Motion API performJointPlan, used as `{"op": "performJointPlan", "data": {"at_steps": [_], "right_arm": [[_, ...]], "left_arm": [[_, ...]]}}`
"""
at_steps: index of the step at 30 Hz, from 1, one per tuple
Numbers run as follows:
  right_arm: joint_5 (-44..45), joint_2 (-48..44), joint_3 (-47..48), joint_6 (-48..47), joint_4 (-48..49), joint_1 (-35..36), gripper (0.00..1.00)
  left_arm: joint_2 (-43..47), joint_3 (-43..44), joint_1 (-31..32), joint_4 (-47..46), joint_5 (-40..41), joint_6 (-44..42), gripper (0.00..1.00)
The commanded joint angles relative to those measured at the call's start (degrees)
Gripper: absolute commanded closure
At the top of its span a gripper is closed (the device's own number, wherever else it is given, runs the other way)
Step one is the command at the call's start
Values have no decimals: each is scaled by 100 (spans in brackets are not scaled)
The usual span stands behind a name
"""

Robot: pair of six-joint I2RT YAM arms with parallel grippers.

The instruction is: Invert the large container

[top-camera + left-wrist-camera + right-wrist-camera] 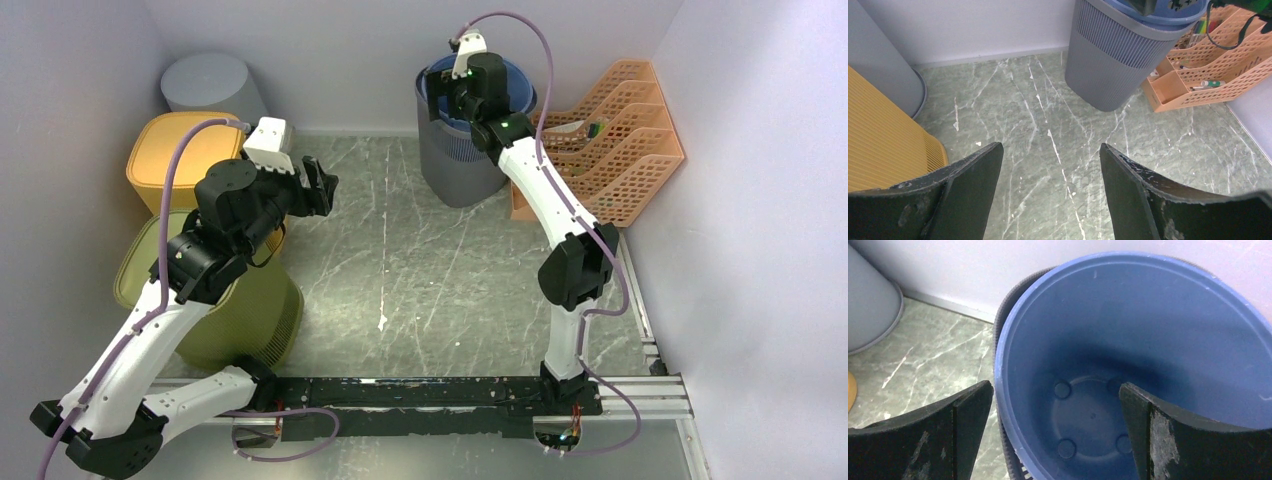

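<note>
Our right pincer point(1055, 392) stood wide and held nothing, one finger outside the rim of the blue tub point(1148, 330) below it and the other over its hollow. That tub sat mouth-up, nested in the grey ribbed bin point(1108, 65), which we took for the large container. The bin stood upright on the surface point(1038, 115), with the wall close beyond the pincer.

The risk, as we judged it, was that closing on the tub's rim alone could lift the liner out and leave the bin standing. The smooth rim could also slip once it tipped. Just right of the pincer, the orange file racks point(610, 140) left little room, so a swinging bin could strike them. Our left pincer point(1050, 150), also wide and empty, hung well off to the left, too far to steady anything.
</note>
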State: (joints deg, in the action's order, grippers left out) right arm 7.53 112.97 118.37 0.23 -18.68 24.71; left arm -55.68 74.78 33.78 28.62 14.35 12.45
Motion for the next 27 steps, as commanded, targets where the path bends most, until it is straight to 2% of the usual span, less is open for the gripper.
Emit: {"op": "performJointPlan", "data": {"at_steps": [1,7,18,21,24,27], "right_arm": [[-283,13,5,-56,114,-69,0],[-640,242,272,67,179,-166,0],[-490,1203,1201,291,261,-168,3],[-309,1262,1209,305,354,-168,8],[-225,1271,1159,241,403,-163,18],[-329,1200,1037,250,465,-177,20]], "left_arm": [[72,-44,-13,-82,130,-44,17],[12,45,-12,-17,255,-128,17],[83,53,-12,45,247,-135,17],[123,63,-12,111,322,-165,17],[192,16,-12,105,376,-181,17],[211,-16,-12,96,372,-194,17]]}}
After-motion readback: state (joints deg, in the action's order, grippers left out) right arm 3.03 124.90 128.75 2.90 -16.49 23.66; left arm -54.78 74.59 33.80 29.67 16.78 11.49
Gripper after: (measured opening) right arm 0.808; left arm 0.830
